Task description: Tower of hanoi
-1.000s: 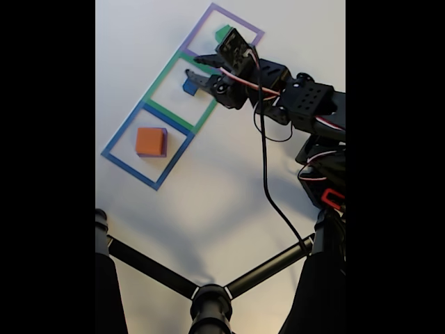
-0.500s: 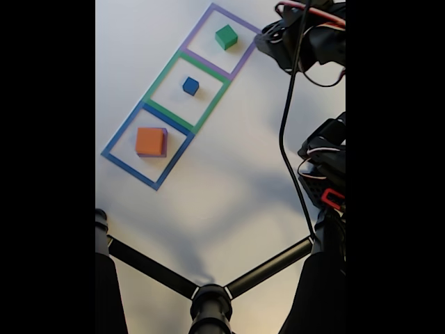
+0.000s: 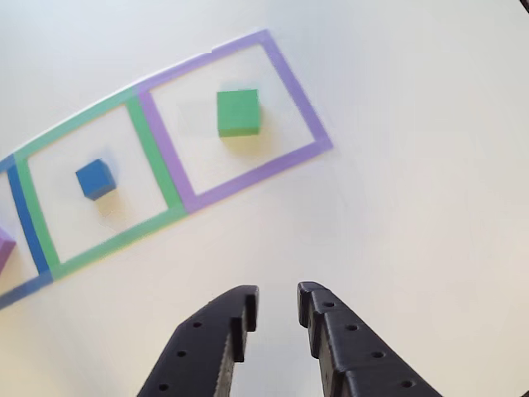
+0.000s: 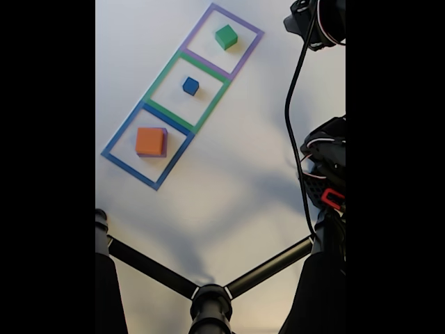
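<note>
Three taped squares lie in a row on the white table. A green cube (image 3: 238,112) (image 4: 226,36) sits in the purple square (image 3: 306,116). The green square (image 3: 157,145) holds a small blue cube (image 3: 95,179) (image 4: 190,85). In the blue square (image 4: 125,132) an orange block (image 4: 150,140) rests on a purple one (image 3: 4,246). My gripper (image 3: 277,299) hovers over bare table below the purple square in the other view, slightly open with nothing between its black fingers. The arm (image 4: 318,19) is at the top right of the fixed view.
A black tripod (image 4: 208,299) spreads its legs across the bottom of the fixed view. The arm's base and a dangling black cable (image 4: 292,139) occupy the right side. Bare white table (image 4: 208,202) lies between the squares and the tripod.
The arm has drawn back from over the green and purple squares toward the top right of the fixed view. The blue cube stays in the green square, and the green cube is uncovered.
</note>
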`<state>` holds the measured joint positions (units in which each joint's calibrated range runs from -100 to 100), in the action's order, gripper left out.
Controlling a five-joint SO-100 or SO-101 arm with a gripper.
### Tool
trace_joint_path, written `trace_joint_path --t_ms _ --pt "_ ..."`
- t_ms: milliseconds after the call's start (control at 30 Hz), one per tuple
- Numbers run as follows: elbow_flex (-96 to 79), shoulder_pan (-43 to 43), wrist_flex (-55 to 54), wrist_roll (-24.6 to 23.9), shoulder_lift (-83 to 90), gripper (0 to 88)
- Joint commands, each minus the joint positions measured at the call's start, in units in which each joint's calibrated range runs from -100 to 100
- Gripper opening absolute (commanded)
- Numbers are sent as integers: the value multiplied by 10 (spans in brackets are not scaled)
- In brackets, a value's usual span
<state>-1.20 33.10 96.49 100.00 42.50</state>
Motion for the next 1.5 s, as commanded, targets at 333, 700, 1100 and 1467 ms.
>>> trace_joint_path --t_ms 333,700,1100,1467 --pt "-528 60 -496 0 133 291" --pt "-724 47 -921 0 -4 435" --pt "-759 32 -1266 0 -266 437" --pt "-744 48 -1449 0 -442 434"
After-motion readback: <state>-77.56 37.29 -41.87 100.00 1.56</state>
